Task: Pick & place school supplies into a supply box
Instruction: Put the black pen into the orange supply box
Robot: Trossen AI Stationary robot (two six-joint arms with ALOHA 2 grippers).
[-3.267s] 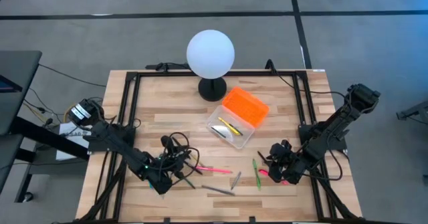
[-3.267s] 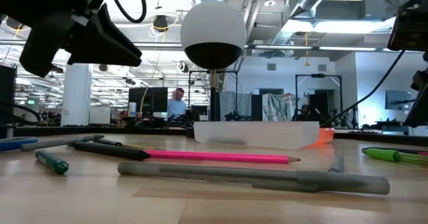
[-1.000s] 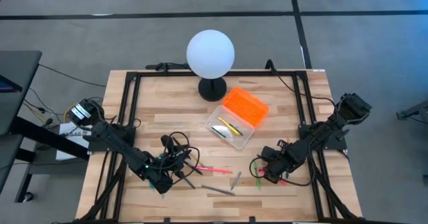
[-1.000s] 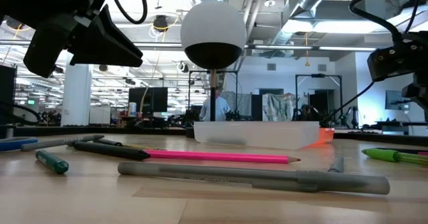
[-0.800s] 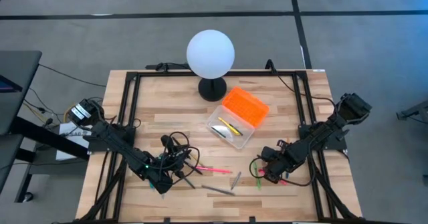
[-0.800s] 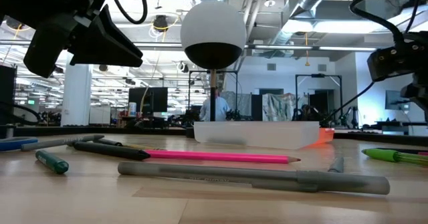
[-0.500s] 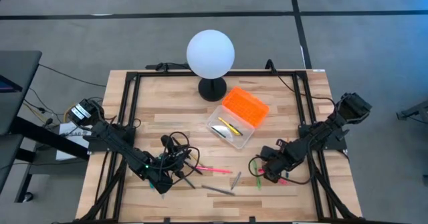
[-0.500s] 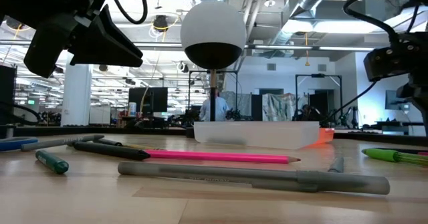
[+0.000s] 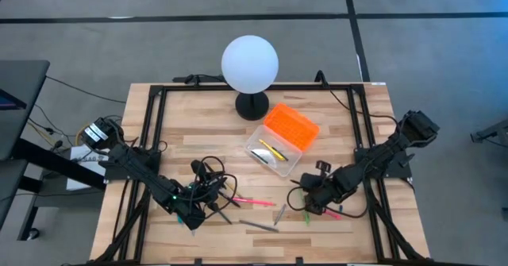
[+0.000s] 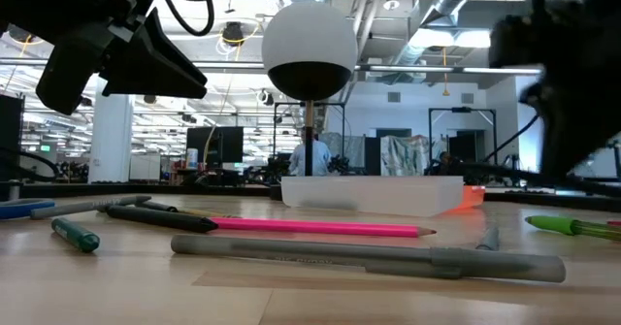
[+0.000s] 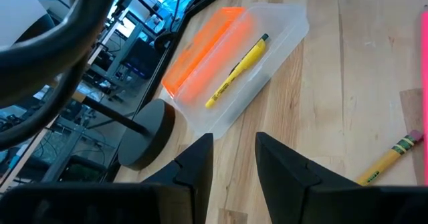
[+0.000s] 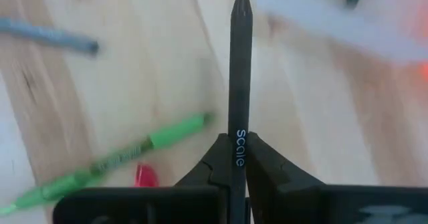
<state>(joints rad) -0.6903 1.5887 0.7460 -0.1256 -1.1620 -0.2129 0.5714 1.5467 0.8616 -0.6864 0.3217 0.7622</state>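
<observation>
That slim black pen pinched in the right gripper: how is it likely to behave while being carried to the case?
The slim black pen looks rigid, so it probably won't droop. The right gripper is shut on its lower end only, leaving most of the pen sticking out past the grip, so it may pivot if it bumps the clear plastic case. Its round, smooth barrel would likely roll if dropped.

The left arm reaches in from the table's left edge, its wrist bent low over the front left part of the table. The left gripper hangs there with its fingers a narrow gap apart and nothing between them. The right arm stretches from the table's right edge toward the front middle, forearm sloping down. The right gripper is clamped on a black pen that juts straight out past its fingertips; in the low view this arm is only a dark blur, probably moving.
</observation>
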